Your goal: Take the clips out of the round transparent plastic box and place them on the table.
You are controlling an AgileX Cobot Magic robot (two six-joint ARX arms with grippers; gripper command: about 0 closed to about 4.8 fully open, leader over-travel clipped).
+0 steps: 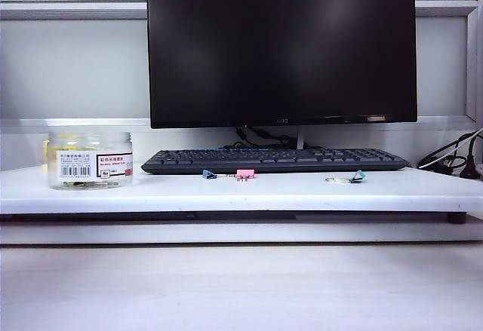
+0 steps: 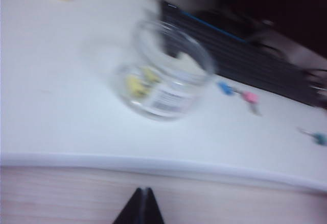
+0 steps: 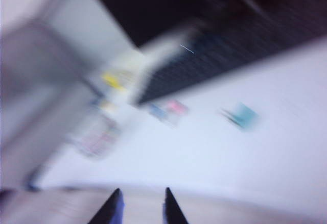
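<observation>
The round transparent plastic box (image 1: 90, 159) stands upright at the left end of the table (image 1: 249, 192), label facing out, with no lid that I can see in my left wrist view, where its mouth looks open. The clips (image 2: 141, 81) lie as a yellow heap on its bottom; I judge none of them has come out, so the job is at its very start. Just beside the keyboard (image 1: 275, 160), well apart from the jar, lie a blue clip (image 1: 209, 173), a pink clip (image 1: 245, 173) and a teal clip (image 1: 356, 176), which are not mine to move. My left gripper (image 2: 143, 207) hangs short of the table's front edge with its fingers pressed together, holding nothing. My right gripper (image 3: 139, 207) also sits off the edge, fingers a little apart and empty; that view is badly blurred. Next I think I must open one gripper, reach over the jar's mouth and go straight down inside, since the clips are tiny and the wall is close.
</observation>
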